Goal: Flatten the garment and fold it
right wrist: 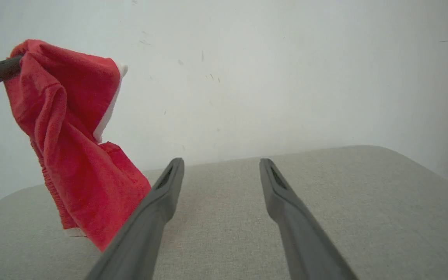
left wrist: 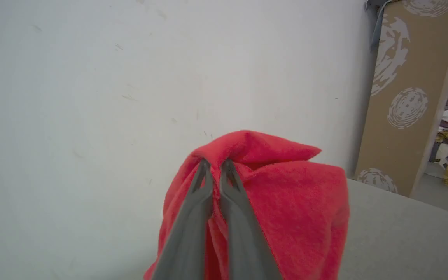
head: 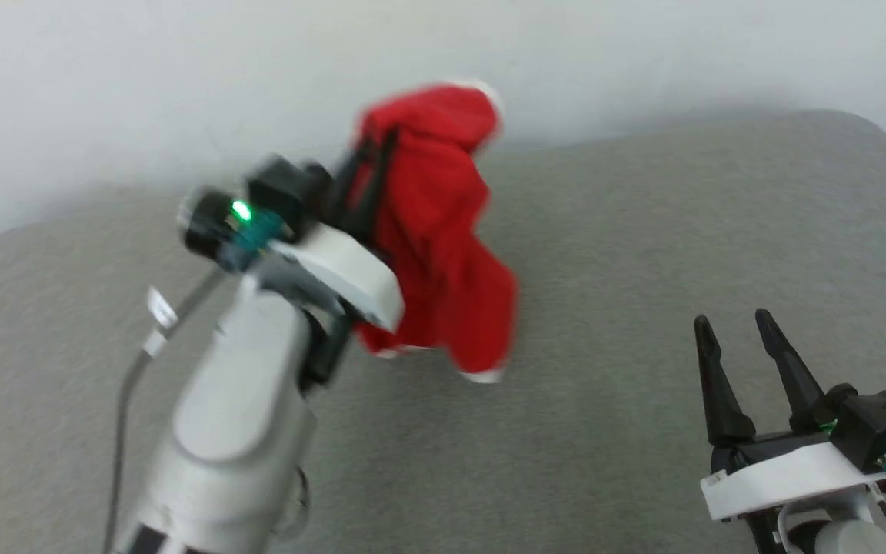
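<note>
Pinching the red garment (head: 443,231) by its top fold, upper centre, left pincer (left wrist: 215,165) pressed together, fabric dangling over grey cushion (head: 643,231), right pincer (head: 729,322) spread wide, empty, lower right

Grey forearm (head: 235,400) — 2 dark fingers (head: 717,392), green LED (head: 241,209).

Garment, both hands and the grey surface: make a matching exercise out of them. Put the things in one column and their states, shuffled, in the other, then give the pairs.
Things:
1. garment
2. left hand
3. right hand
4. grey surface

States:
A. open, holding nothing
B. lying flat beneath the rest
C. red, hanging bunched
D. shut on red fabric

Pairs: 1-C, 2-D, 3-A, 4-B
</note>
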{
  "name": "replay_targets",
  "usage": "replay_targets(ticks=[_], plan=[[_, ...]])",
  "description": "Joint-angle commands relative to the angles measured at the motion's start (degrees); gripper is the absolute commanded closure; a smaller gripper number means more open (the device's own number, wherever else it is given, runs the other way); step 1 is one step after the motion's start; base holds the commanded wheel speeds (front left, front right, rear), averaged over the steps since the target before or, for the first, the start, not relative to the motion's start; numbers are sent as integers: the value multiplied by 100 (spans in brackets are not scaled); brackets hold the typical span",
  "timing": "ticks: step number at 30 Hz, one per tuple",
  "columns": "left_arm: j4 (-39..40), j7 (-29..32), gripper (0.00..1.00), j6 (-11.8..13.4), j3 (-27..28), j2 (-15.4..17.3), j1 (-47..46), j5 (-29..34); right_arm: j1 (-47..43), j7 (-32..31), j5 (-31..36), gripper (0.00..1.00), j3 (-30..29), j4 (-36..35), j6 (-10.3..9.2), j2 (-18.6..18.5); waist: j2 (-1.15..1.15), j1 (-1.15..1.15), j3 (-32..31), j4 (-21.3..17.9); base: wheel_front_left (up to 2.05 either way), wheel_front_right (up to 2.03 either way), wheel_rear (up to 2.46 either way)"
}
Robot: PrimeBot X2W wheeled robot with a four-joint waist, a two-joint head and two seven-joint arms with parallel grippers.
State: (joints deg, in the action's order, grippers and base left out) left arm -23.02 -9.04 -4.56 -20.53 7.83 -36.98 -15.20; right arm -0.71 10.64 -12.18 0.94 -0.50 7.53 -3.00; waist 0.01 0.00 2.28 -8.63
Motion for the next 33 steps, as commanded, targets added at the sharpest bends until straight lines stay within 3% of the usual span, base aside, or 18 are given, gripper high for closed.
replay_targets(ticks=[1,8,13,14,15,23,33], plan=[[24,-63,100,26,-39,-76,265,-77,-106,3,-31,0,-11,-1,-4,12,-1,0,68,-524,0,0,0],[-328,-98,100,455,-297,-351,1779,-343,-203,32,-122,0,68,39,-4,12,-1,0,167,-734,0,0,0],[-571,-40,100,514,-631,-374,2623,-305,-322,37,-146,0,69,87,-4,12,-1,0,91,-531,0,0,0],[-573,-61,77,507,-681,-379,2731,-306,-334,34,-132,0,78,93,-4,12,-1,0,65,-485,0,0,0],[-555,-90,0,517,-692,-389,2842,-352,-343,21,-120,0,103,94,-4,12,-1,0,42,-450,0,0,0],[185,-524,0,716,-543,-445,3183,-540,-392,-21,-37,0,90,13,-4,12,-1,0,-144,-165,0,0,0],[1448,-594,0,1149,153,-332,3754,-483,-761,-144,31,0,-49,-238,-4,13,-1,0,-425,339,0,0,0]])
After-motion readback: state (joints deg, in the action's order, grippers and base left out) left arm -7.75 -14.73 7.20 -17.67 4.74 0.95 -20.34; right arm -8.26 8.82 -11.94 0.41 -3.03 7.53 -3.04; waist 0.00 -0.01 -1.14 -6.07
